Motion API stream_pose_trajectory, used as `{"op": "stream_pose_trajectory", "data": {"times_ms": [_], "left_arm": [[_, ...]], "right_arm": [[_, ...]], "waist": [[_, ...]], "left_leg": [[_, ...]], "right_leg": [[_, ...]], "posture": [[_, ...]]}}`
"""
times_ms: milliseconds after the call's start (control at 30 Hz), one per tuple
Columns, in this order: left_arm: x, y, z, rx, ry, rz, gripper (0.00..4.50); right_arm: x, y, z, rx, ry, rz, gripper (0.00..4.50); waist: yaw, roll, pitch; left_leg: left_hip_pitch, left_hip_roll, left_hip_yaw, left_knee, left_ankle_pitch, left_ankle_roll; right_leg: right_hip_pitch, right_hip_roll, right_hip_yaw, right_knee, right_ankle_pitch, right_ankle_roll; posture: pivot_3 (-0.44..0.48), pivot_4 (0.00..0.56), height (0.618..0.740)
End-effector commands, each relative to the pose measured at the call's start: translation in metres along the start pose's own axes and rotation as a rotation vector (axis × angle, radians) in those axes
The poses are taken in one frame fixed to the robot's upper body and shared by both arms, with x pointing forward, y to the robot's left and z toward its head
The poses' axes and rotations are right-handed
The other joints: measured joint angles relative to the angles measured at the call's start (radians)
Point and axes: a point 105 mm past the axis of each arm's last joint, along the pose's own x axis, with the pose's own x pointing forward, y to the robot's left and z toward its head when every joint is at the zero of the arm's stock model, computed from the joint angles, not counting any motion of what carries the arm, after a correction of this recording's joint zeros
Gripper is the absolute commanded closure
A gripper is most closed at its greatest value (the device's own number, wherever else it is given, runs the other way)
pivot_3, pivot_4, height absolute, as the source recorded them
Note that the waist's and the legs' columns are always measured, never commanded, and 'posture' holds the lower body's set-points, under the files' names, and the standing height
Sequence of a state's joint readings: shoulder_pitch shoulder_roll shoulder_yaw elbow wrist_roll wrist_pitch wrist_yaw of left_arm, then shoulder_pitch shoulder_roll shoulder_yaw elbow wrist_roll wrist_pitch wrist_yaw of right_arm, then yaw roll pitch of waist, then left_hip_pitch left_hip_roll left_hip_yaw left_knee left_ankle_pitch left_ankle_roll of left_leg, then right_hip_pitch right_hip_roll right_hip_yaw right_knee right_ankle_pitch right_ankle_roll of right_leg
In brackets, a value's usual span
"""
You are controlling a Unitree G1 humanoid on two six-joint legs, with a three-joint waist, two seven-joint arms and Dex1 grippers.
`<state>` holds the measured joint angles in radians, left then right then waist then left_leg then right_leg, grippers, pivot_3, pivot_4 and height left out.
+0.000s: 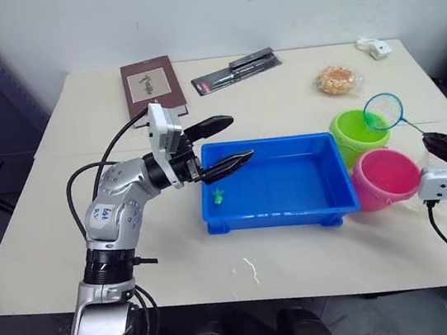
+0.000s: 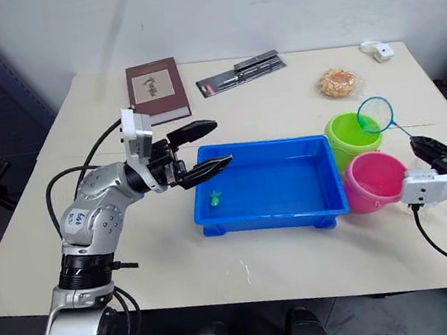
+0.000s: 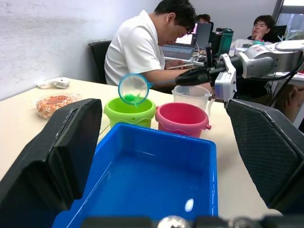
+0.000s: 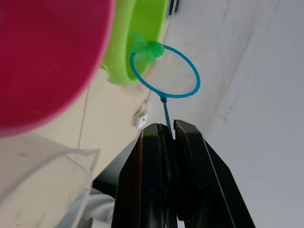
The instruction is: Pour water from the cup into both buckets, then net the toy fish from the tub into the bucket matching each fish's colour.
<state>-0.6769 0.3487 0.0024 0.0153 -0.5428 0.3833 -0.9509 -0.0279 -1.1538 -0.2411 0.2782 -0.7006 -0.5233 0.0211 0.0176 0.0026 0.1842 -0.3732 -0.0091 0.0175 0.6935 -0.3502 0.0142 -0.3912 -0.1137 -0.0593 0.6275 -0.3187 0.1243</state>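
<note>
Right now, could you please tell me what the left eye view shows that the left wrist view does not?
The left eye view adds the brown book, a packaged tool and a loose green fish lying in the tub. The left wrist view adds the clear cup behind the pink bucket, a netted green fish and people seated at desks. Both share the tub, the lime bucket, the pink bucket, the net near the lime bucket, and the right claw gripping its handle.
</note>
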Motion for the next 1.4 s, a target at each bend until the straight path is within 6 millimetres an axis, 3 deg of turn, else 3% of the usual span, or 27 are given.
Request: {"op": "stream_pose_trajectory", "data": {"times_ms": [33, 167, 333, 400, 467, 567, 733, 800, 933, 1100, 1233, 1400], "left_arm": [[-0.004, 0.001, 0.008, 0.042, -0.015, 0.007, 0.01], [-0.005, 0.002, 0.005, 0.046, -0.003, 0.004, 0.01], [-0.007, 0.001, 0.005, 0.046, 0.002, 0.004, 0.01], [-0.014, 0.004, 0.003, 0.053, 0.02, 0.026, 0.01], [-0.028, 0.008, 0.0, 0.065, 0.057, 0.052, 0.01], [-0.053, 0.012, -0.006, 0.087, 0.133, 0.082, 0.01], [-0.094, 0.015, -0.012, 0.132, 0.295, 0.127, 0.01], [-0.105, 0.012, -0.013, 0.14, 0.365, 0.125, 0.01], [-0.119, 0.005, -0.018, 0.133, 0.48, 0.084, 0.01], [-0.118, -0.006, -0.017, 0.143, 0.539, 0.03, 0.01], [-0.112, -0.012, -0.013, 0.159, 0.554, 0.004, 0.01], [-0.106, -0.013, -0.013, 0.162, 0.557, -0.008, 0.01]], "right_arm": [[0.001, -0.027, -0.002, -0.05, -0.001, -0.086, 4.5], [0.005, -0.011, -0.001, -0.043, 0.0, -0.02, 4.5], [0.007, -0.019, -0.003, -0.008, 0.007, -0.062, 4.5], [0.008, -0.037, 0.003, 0.159, -0.025, -0.14, 4.5], [0.009, -0.05, 0.026, 0.405, -0.156, -0.155, 4.5], [0.007, -0.06, 0.069, 0.698, -0.382, -0.04, 4.5], [0.003, -0.05, 0.125, 0.976, -0.557, 0.323, 4.5], [0.003, -0.038, 0.147, 0.978, -0.592, 0.474, 4.5], [0.006, -0.014, 0.166, 0.875, -0.576, 0.666, 4.5], [0.022, 0.004, 0.179, 0.758, -0.592, 0.73, 4.5], [0.03, 0.006, 0.197, 0.738, -0.645, 0.783, 4.5], [0.038, -0.006, 0.223, 0.729, -0.752, 0.811, 4.5]], "waist": [[-0.001, 0.0, 0.0], [-0.003, 0.0, 0.0], [-0.005, 0.0, 0.0], [-0.006, 0.0, 0.0], [-0.013, 0.0, 0.0], [-0.025, 0.0, 0.0], [-0.018, 0.0, 0.0], [-0.015, 0.0, 0.0], [-0.003, 0.0, 0.0], [0.0, 0.0, 0.001], [-0.002, 0.0, 0.001], [-0.017, 0.0, 0.001]], "left_leg": [[0.0, 0.0, 0.0, 0.0, 0.0, 0.0], [0.0, 0.0, 0.0, 0.0, 0.0, 0.0], [0.0, 0.0, 0.0, 0.0, 0.0, 0.0], [0.0, 0.0, 0.0, 0.0, 0.0, 0.0], [0.0, 0.0, 0.0, 0.0, 0.0, 0.0], [0.001, 0.002, -0.001, -0.001, 0.0, -0.001], [0.002, 0.003, -0.001, -0.001, 0.0, -0.001], [0.002, 0.003, -0.002, 0.0, 0.0, 0.0], [0.001, 0.001, -0.005, 0.001, -0.001, 0.001], [-0.001, 0.001, -0.004, 0.001, -0.001, 0.001], [-0.002, 0.001, -0.004, 0.001, -0.001, 0.001], [-0.002, 0.001, -0.004, 0.001, -0.001, 0.0]], "right_leg": [[0.0, 0.0, 0.0, 0.0, 0.0, 0.0], [0.0, 0.0, 0.0, 0.0, 0.0, 0.0], [0.0, 0.0, 0.0, 0.0, 0.0, 0.0], [0.0, 0.0, 0.0, 0.0, 0.0, 0.0], [0.0, 0.0, 0.0, 0.0, 0.0, 0.0], [0.001, 0.002, -0.001, 0.0, 0.0, 0.0], [0.001, 0.001, -0.001, 0.0, 0.0, 0.0], [0.002, 0.001, -0.002, -0.001, 0.0, 0.0], [0.003, -0.001, -0.003, -0.002, 0.0, -0.001], [0.001, -0.001, -0.003, -0.001, 0.0, -0.001], [0.0, -0.001, -0.003, -0.001, 0.0, -0.001], [-0.001, 0.0, -0.003, 0.0, 0.0, -0.001]], "posture": [[0.0, 0.15, 0.738], [0.0, 0.15, 0.738], [0.0, 0.15, 0.738], [0.0, 0.15, 0.738], [0.0, 0.15, 0.738], [0.0, 0.15, 0.738], [0.0, 0.15, 0.738], [0.0, 0.15, 0.738], [0.0, 0.15, 0.738], [0.0, 0.15, 0.738], [0.0, 0.15, 0.738], [0.0, 0.15, 0.738]]}}
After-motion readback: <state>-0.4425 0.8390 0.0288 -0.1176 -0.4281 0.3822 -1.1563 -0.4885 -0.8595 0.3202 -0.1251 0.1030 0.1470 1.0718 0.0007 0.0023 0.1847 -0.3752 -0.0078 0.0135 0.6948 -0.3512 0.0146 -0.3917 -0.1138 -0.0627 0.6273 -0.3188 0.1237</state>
